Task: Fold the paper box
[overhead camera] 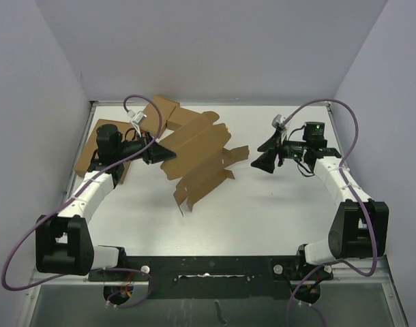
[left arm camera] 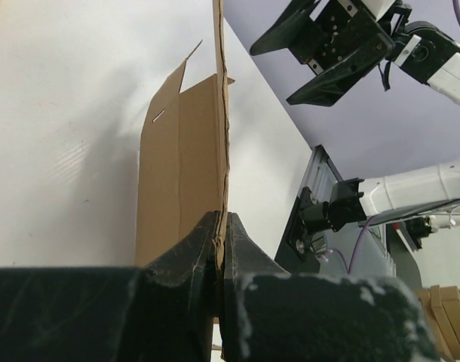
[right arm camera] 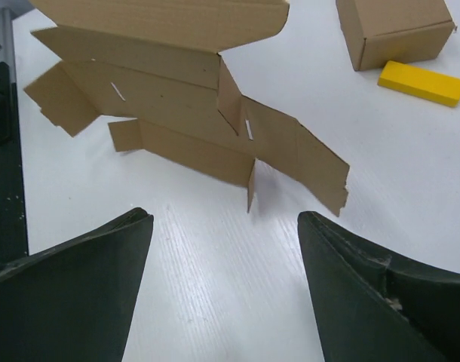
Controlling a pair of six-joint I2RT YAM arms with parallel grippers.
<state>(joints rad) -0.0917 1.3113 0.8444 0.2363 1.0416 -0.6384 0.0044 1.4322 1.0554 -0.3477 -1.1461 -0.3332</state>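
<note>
Paper box (overhead camera: 201, 160) sheet unfolded at table (overhead camera: 262, 218) centre. Left gripper (left arm camera: 221, 226) pinched tight on 1 edge, tilting it up, likely so the wide-apart right gripper (right arm camera: 225, 219) can reach the flaps (right arm camera: 320, 162).

Paper box (right arm camera: 162, 75) top in frame

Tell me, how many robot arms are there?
2. The left arm stands left, the left gripper pinching the cardboard sheet; the right arm stands right, the right gripper open.
</note>
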